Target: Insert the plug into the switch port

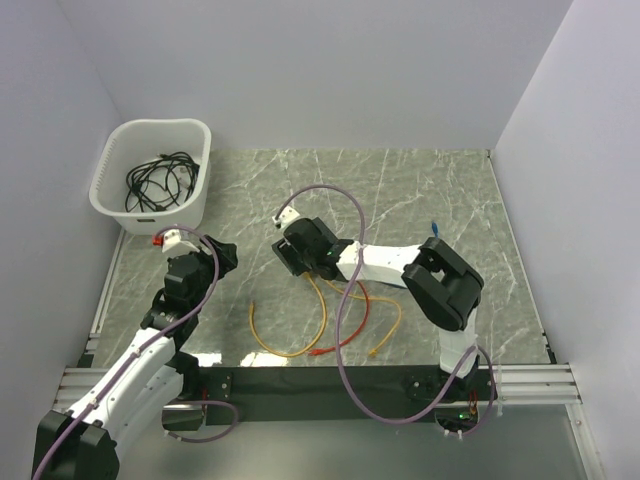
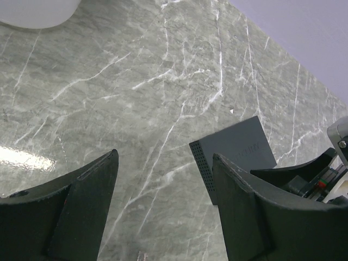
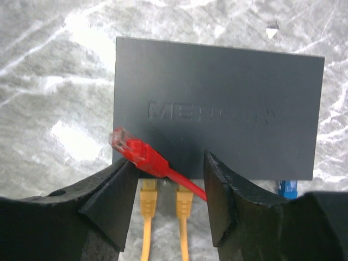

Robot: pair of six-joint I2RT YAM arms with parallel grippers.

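Note:
The switch (image 3: 217, 81) is a flat matte-black box lying on the marble; the left wrist view shows its perforated side (image 2: 204, 163). The red plug (image 3: 138, 152) hangs slanted in front of the switch's near edge, tip up and to the left. My right gripper (image 3: 168, 157) is half open and closing on it: the boot bears on the left finger (image 3: 109, 201) and the red cable meets the right finger (image 3: 228, 201). My left gripper (image 2: 164, 157) stands open over bare marble to the switch's left, with nothing between its fingers.
Two yellow plugs (image 3: 148, 193) sit side by side in the switch's near edge, and a blue plug (image 3: 286, 188) shows at its right end. Yellow cables (image 1: 290, 335) and a red cable (image 1: 350, 325) loop toward the arm bases. A white basket (image 1: 205, 150) of black cables stands back left.

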